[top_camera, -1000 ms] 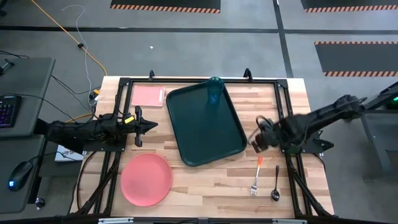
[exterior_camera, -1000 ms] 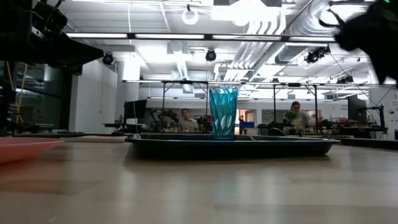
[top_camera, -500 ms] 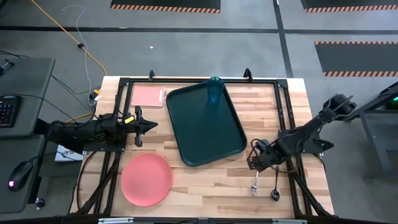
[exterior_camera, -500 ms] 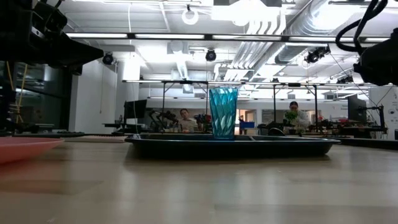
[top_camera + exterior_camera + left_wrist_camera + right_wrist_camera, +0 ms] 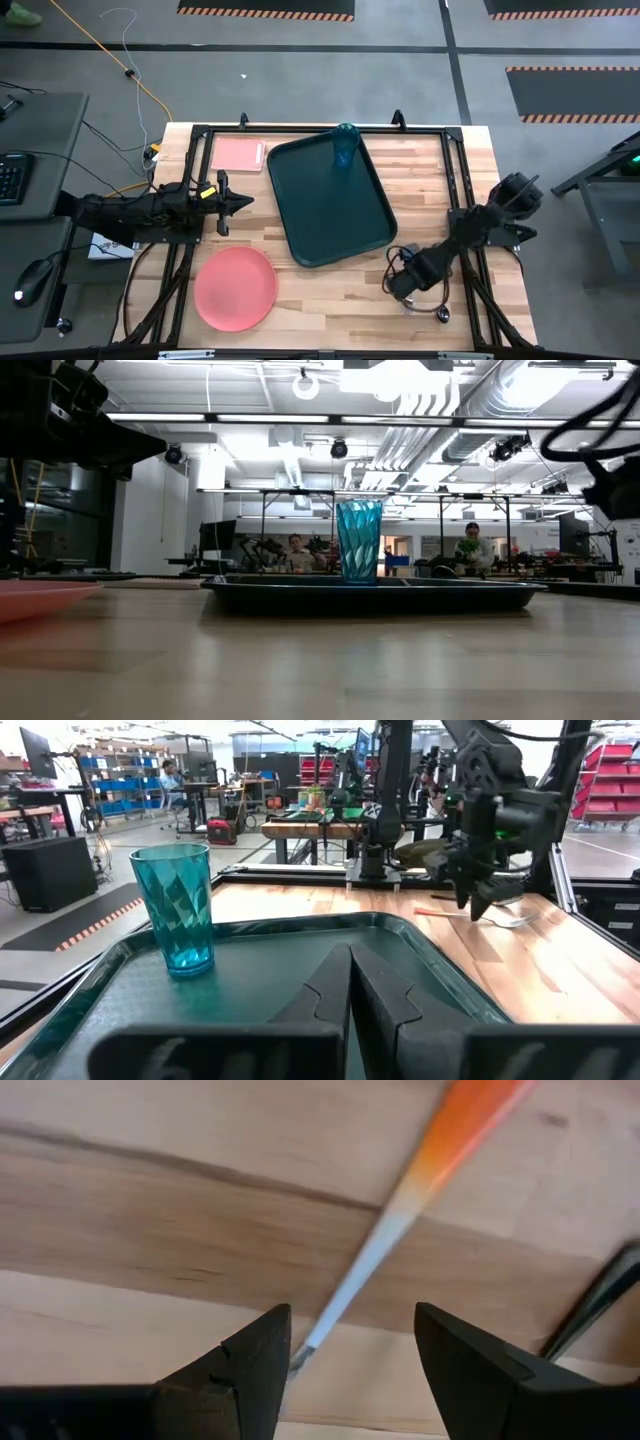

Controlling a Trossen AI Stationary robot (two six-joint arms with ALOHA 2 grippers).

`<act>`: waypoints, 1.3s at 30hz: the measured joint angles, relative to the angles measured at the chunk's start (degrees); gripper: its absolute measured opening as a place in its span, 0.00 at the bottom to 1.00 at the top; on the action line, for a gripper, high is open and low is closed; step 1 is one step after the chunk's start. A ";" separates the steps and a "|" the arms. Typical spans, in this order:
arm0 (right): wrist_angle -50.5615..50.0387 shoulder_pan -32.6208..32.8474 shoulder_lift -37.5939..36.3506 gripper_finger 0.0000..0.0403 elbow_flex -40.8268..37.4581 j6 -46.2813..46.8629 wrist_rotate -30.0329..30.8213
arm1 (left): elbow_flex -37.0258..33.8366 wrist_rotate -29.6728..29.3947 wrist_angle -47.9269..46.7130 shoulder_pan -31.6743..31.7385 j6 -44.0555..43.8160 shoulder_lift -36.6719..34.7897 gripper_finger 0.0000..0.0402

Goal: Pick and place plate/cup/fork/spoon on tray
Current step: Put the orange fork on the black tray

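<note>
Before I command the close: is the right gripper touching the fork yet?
Apart. In the right wrist view the right gripper is open, and the fork lies on the wood between its fingers, with bare table showing on both sides of it.

teal cup (image 5: 345,147) upright on green tray (image 5: 330,232)

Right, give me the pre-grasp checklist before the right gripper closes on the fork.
1. Right gripper open: ok, its two fingers stand apart.
2. Fork between the fingers: ok, the metal neck runs through the gap in the right wrist view.
3. Spoon clear of the fingers: ok, it lies outside the gap, but close.
4. Fingers low enough to grip: cannot tell, height above the table does not show.
5. Landing room on the tray: ok, only the cup stands at its far edge.
6. Left gripper out of the way: ok, shut, waiting beside the tray.
</note>
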 joint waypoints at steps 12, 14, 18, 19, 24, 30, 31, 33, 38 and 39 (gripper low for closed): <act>-1.43 2.74 3.07 0.48 3.00 8.17 4.34 | 0.02 0.00 0.02 0.01 0.00 -0.01 0.00; -0.49 2.62 2.90 0.45 1.96 9.08 4.27 | 0.00 0.01 0.00 -0.01 0.00 0.00 0.00; 3.44 2.33 2.75 0.37 -0.38 9.61 4.24 | 0.00 0.01 0.00 -0.02 0.00 -0.01 0.00; 4.13 2.33 2.67 0.35 -0.77 9.61 4.24 | 0.00 -0.01 0.01 0.00 0.00 0.00 0.00; 4.64 2.36 2.68 0.24 -1.02 9.06 5.77 | 0.01 0.01 0.00 0.00 0.00 -0.01 0.00; 4.90 2.48 2.73 0.12 -1.02 6.81 7.43 | 0.01 -0.02 0.01 -0.02 0.00 -0.01 0.00; 4.90 2.50 2.73 0.09 -1.02 6.21 7.85 | 0.00 -0.01 0.00 -0.01 0.01 0.01 0.00; 4.83 2.50 2.73 0.05 -1.02 5.06 8.35 | 0.00 -0.01 0.02 0.00 0.00 -0.01 0.00; 0.67 2.50 2.15 0.01 1.23 0.00 9.09 | 0.01 0.01 0.00 -0.01 0.01 -0.01 0.00; -1.71 2.48 1.79 0.02 1.73 -1.18 10.35 | 0.00 -0.02 0.01 0.00 0.00 -0.01 0.00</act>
